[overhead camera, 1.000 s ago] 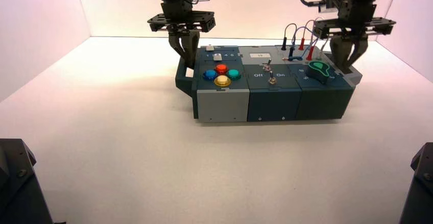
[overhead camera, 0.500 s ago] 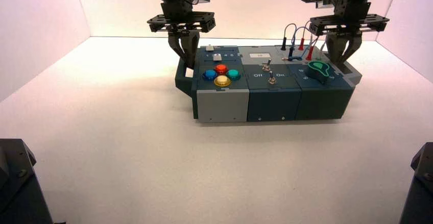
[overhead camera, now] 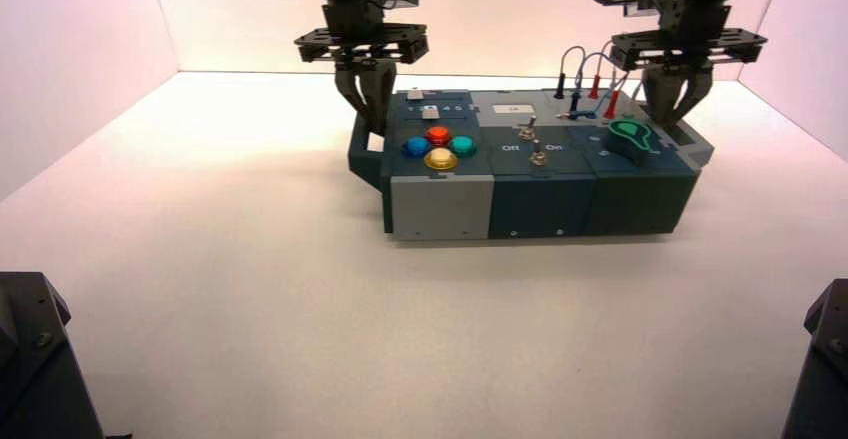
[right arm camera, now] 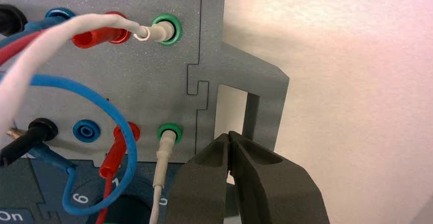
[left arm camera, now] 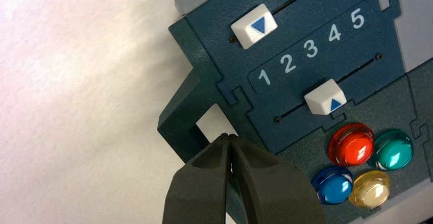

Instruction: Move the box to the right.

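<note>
Box (overhead camera: pixel 540 184), shifted slightly R since earlier, now sitting R of ctr, far half of table (overhead camera: pixel 420 339). Buttons ×4 (blue (overhead camera: pixel 417 146), red (overhead camera: pixel 438 135), green (overhead camera: pixel 462 146), yellow (overhead camera: pixel 440 159)), lying L end. L gripper (overhead camera: pixel 377 131): tips pressed together, reaching into L handle (overhead camera: pixel 366 164). R gripper (overhead camera: pixel 668 124): ditto, R handle (overhead camera: pixel 692 147).

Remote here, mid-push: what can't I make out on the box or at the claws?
- Right claw depth in the grey end handle: its own fingers block the right wrist view.
- Left claw contact with the dark teal handle: fingers hide it, left wrist view.
- Green knob pointer: cut off by the right wrist view's edge.
- Box's far side: hidden behind its top, high view.
</note>
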{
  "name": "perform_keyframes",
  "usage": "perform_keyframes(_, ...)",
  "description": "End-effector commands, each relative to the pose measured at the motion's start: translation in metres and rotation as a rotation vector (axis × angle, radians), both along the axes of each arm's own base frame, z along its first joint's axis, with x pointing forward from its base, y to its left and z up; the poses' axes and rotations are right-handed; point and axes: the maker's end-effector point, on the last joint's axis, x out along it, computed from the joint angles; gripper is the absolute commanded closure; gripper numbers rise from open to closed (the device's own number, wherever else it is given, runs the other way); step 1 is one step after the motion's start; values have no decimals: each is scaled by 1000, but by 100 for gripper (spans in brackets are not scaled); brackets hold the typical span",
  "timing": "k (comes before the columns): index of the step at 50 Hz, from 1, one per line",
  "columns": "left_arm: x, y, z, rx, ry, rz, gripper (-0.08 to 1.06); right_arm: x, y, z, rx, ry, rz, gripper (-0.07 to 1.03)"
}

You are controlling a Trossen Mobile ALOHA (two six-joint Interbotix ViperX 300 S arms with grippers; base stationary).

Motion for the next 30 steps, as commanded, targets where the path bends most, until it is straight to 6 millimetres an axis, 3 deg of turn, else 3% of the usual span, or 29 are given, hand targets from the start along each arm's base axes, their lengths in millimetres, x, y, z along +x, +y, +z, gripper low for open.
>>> perform_keyframes(1,-34,-84,25,-82,-47,-160,100,3,6,5,4,-22,7,98)
perform_keyframes(16,-33,-129,37,-138,-40,-203,100,5,-28,7,-33,-23,-52,98)
perform_keyframes(30,-50,-191,47,-181,-8,-308,100,2,-66,10,-68,-13,-110,98)
